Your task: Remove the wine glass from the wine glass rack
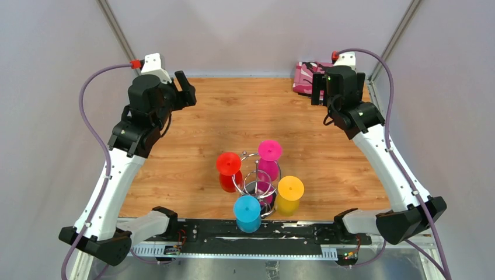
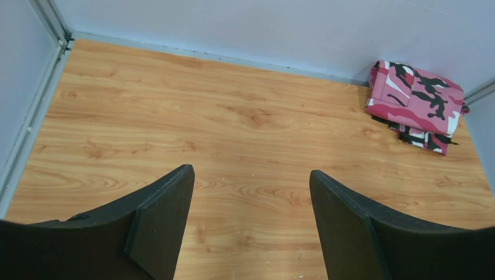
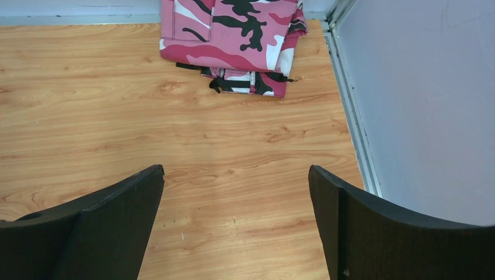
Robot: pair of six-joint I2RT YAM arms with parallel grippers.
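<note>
Wooden table (image 1: 192, 134), rack (image 1: 257, 188) at six o'clock holding four inverted glasses (image 1: 229, 164); left gripper (image 2: 251, 172) and right gripper (image 3: 236, 169) hover, jaws apart, at ten and two — best grip one bowl, slide its stem outward.

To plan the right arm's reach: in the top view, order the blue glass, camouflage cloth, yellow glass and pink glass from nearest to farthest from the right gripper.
1. Camouflage cloth, far right corner, by the right gripper.
2. Pink glass, far side of the rack.
3. Yellow glass, its right side.
4. Blue glass, its near side.
</note>
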